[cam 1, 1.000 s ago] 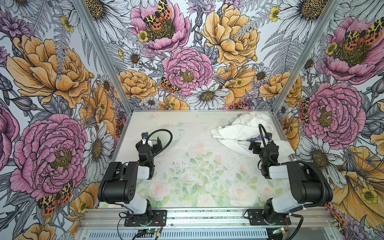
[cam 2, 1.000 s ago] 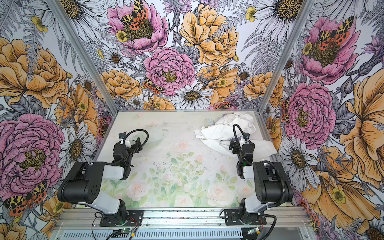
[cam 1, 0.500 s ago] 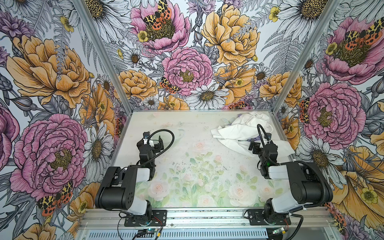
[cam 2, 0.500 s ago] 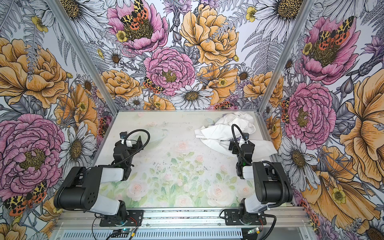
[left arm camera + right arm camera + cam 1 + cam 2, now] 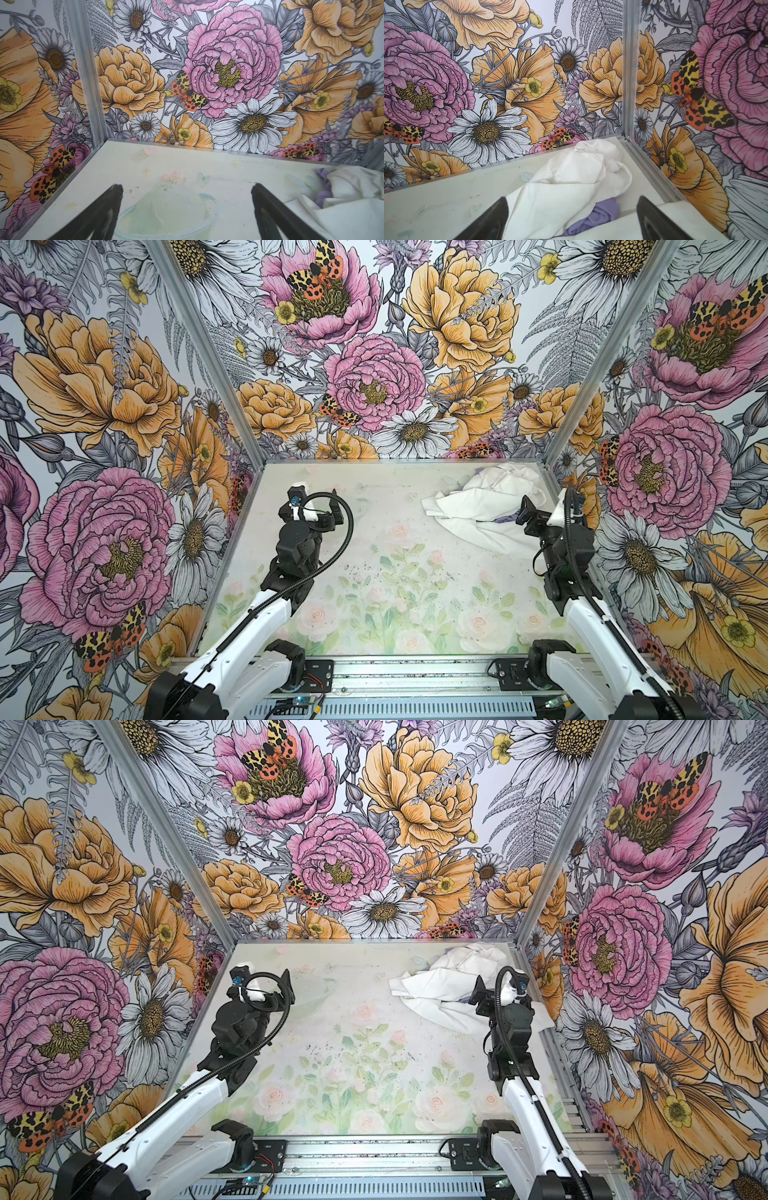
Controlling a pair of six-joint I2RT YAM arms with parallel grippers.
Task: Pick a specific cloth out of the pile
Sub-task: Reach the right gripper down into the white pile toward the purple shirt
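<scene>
The soft lavender cloth lies mostly buried in the crumpled white fabric pile at the table's far right corner. We judge approach underway: right gripper apart, empty; left gripper apart. Next, pinch only lavender.

— Where do I work?
— In a robot test cell: flower-printed walls close around my bench, and my arms bolt to a metal rail.

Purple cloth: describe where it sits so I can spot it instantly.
Look to the table's far right corner, where the pile of white fabric lies. Just ahead of the open right gripper, the cloth peeks from under white folds: the only lavender piece there.
</scene>
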